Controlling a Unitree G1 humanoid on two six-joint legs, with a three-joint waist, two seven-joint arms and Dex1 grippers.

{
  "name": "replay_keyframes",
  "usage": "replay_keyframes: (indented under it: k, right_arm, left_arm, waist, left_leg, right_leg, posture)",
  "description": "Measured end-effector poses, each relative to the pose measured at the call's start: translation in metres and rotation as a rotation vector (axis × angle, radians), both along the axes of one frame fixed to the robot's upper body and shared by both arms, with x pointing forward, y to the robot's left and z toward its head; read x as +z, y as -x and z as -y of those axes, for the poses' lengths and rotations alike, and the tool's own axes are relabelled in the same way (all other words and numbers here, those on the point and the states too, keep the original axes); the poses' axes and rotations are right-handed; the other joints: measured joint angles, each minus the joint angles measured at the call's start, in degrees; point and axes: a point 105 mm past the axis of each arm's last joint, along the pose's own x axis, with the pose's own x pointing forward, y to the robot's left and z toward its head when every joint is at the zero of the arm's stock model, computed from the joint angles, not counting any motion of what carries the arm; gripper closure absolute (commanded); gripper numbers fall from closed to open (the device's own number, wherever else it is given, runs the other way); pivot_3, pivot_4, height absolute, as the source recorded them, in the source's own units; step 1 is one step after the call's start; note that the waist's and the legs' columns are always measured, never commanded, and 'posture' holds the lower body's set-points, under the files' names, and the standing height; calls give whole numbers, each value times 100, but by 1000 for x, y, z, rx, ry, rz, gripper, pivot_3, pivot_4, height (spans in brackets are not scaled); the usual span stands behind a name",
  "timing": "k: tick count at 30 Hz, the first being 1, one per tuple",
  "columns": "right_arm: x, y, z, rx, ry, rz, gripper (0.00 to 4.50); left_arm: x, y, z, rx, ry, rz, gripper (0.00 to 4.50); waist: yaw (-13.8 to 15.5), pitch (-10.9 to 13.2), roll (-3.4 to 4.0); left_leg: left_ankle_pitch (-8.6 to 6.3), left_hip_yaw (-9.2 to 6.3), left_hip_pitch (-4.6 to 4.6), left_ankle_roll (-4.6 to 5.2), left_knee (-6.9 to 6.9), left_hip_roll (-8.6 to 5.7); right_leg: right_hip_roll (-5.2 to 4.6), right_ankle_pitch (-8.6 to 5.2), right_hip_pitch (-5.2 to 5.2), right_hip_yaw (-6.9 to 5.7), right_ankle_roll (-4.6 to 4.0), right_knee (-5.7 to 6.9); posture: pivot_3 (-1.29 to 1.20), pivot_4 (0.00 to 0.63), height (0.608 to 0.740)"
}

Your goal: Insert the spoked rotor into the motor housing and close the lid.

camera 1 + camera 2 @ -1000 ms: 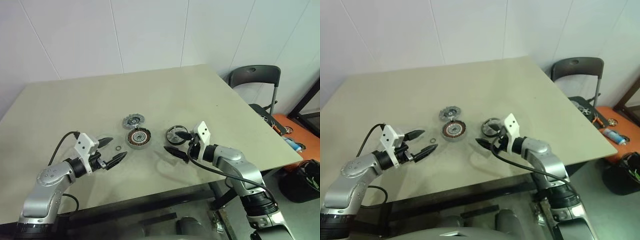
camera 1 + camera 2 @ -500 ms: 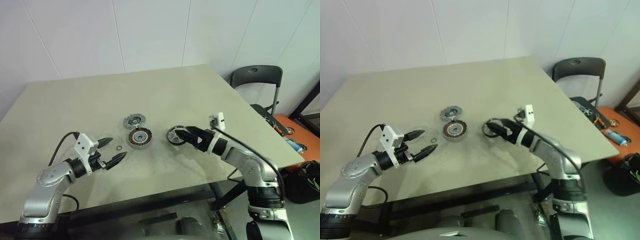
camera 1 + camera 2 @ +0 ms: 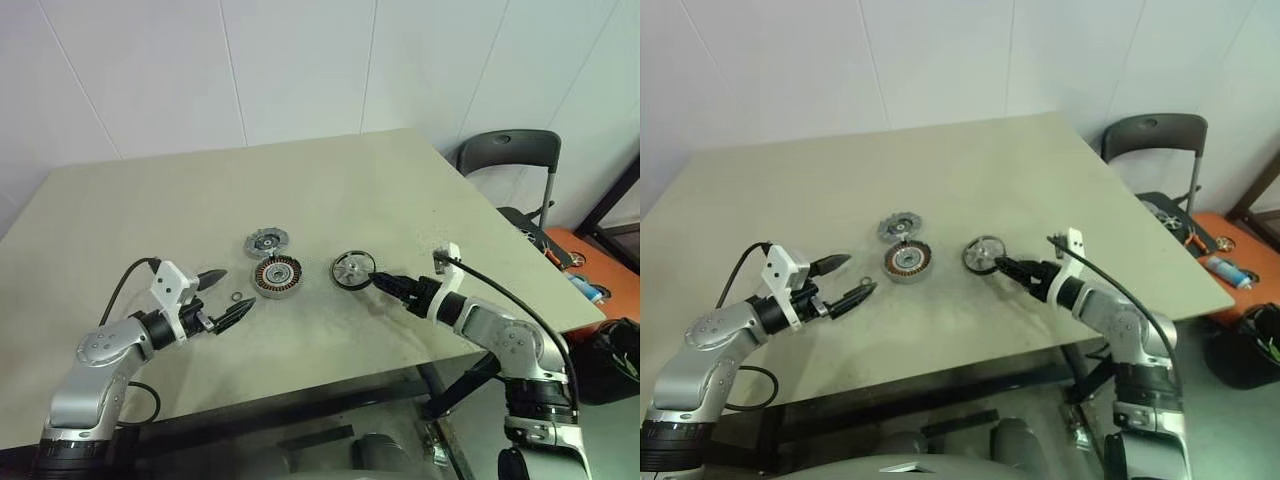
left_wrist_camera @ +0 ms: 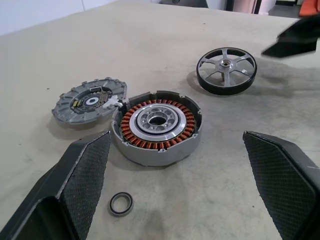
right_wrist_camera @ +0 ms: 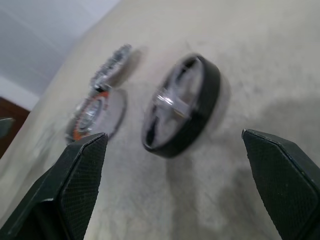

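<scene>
Rotor (image 3: 353,270) lies flat mid-table, just right of the motor housing (image 3: 278,276); lid (image 3: 267,241) sits behind the housing. Right gripper (image 3: 1012,269) has fingers spread beside the rotor, apparently lined up to grasp it. Left gripper (image 3: 222,297) waits with fingers spread near the housing, probably to steady it.
</scene>
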Motion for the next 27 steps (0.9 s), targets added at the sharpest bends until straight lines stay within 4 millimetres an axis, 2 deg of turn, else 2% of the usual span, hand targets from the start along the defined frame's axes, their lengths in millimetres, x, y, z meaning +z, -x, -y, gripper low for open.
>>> replay_keyframes:
  k: [11,14,17,19,21,23,27]
  right_arm:
    - [1,-2,-3,5,12,24,8]
    - [15,1,-4,94,143,156,8]
    - [43,16,-23,306,301,377,8]
    - [54,24,-47,415,364,511,8]
    - [52,25,-70,463,409,602,8]
    - [44,25,-84,484,423,632,8]
    - [30,24,-83,487,452,610,8]
  left_arm:
    - [-1,-2,-5,13,-43,14,20]
    - [-1,-2,-9,29,-45,16,20]
    - [0,-1,-17,48,-45,16,20]
    - [-2,-2,-23,58,-63,15,20]
    - [-12,-2,-31,76,-127,23,20]
    - [-24,-2,-42,99,-205,29,20]
    - [-41,1,-56,148,-266,31,20]
  waist:
    - [6,0,3]
    - [5,4,9]
    - [-10,3,7]
    - [-32,-1,0]
    - [-23,-1,0]
    - [11,-2,-1]
    - [112,-4,-7]
  left_leg:
    - [0,0,0,0,0,-1]
    - [0,2,-3,0,0,-1]
    - [-1,1,-3,2,-3,2]
    - [-1,1,1,2,-6,6]
    - [0,3,4,-1,-4,6]
    - [1,2,4,-3,-1,4]
    - [-2,0,-7,2,1,-8]
  right_leg:
    - [0,0,0,0,0,-1]
    - [-2,-1,-1,0,1,-3]
    - [1,-13,-5,-2,22,-5]
    - [5,-14,-4,-2,24,-3]
    - [5,-14,-3,-2,21,0]
    - [3,-13,0,-2,19,0]
    - [-11,3,-3,-3,2,-13]
  posture:
    - [0,0,740]
    - [0,0,740]
    - [0,0,740]
    - [0,0,740]
    - [0,0,740]
    - [0,0,740]
    - [0,0,740]
